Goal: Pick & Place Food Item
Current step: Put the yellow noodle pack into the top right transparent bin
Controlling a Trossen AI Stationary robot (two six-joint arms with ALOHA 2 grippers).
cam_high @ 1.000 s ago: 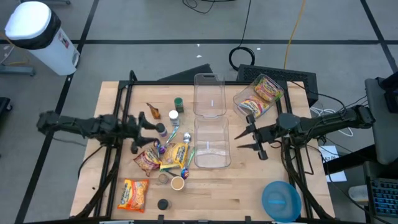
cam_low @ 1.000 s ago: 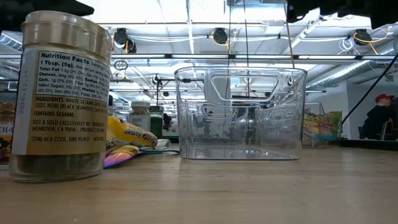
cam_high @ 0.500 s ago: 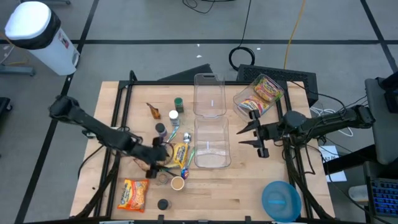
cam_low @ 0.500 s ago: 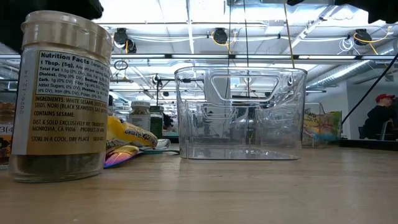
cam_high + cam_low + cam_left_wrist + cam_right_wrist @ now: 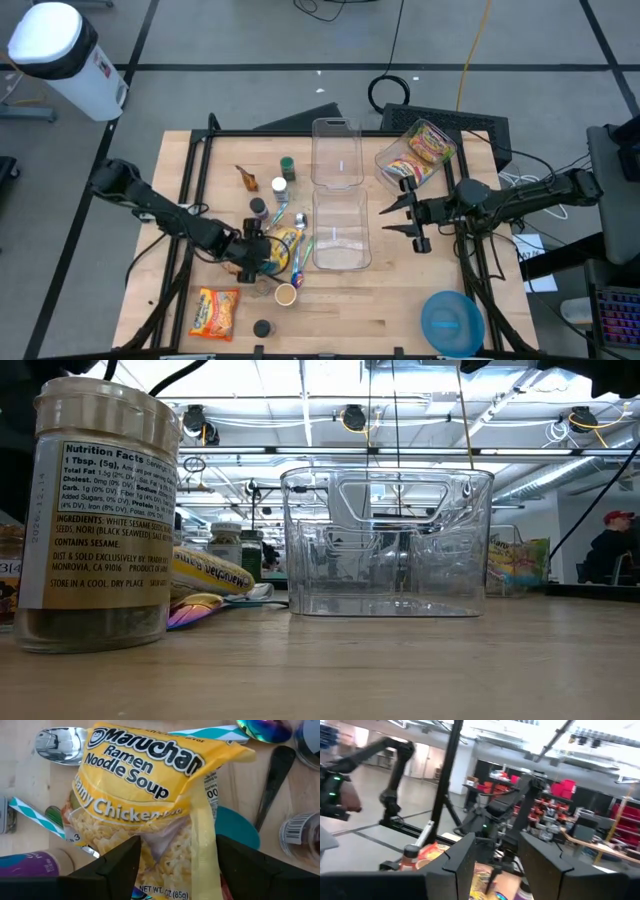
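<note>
My left pincer (image 5: 262, 253) stands wide, straddling the yellow ramen packet (image 5: 150, 810), grip unconfirmed; my right pincer (image 5: 393, 219), part-open and empty, waits right of the clear bin (image 5: 341, 232).

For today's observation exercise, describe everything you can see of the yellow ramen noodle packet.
The ramen packet is a yellow plastic wrapper printed "Maruchan Ramen Noodle Soup", chicken flavour, with a noodle picture. It looks sealed and crinkled, lying on the wooden table over spoons and striped straws. The left gripper hangs open right over it.
</note>
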